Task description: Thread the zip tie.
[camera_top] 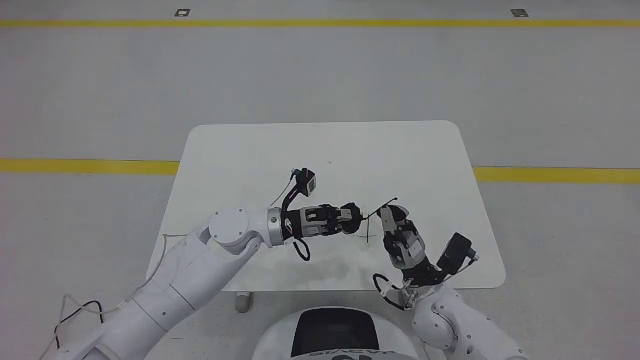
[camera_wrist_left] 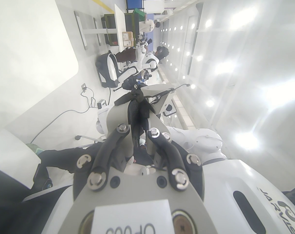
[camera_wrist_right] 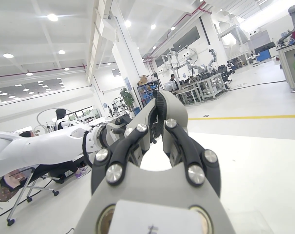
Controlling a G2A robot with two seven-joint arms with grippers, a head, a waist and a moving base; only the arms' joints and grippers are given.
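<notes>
- Black plastic is our material: the zip tie (camera_top: 372,216) hangs in the air above the near part of the white tabletop (camera_top: 320,150), a thin strap stretched between the two grippers.
- On the left, the left gripper (camera_top: 350,217) has its fingers pressed together on one end of the strap. Its wrist view shows a dark bunch at the fingertips, and we cannot tell whether that is the head or the tail.
- We judge the step in hand to be lining the tail up with the slot in the head. This side serves best as an anchor, with a quiet wrist and a grip firm enough that the strap does not twist.
- In the middle, the strap bows between the two grips. We want a soft loop rather than a kink, so the ends should close on each other slowly and along one line.
- On the right, the right gripper (camera_top: 390,223) is likewise clamped on the strap, near the left one but apart from it.
- This side should do the fine work: small corrections of angle, with the tip pointing straight at the opening.
- A thin, springy strap is likely to flick aside if it meets the edge of the head, so we should ease off and re-aim rather than push.
</notes>
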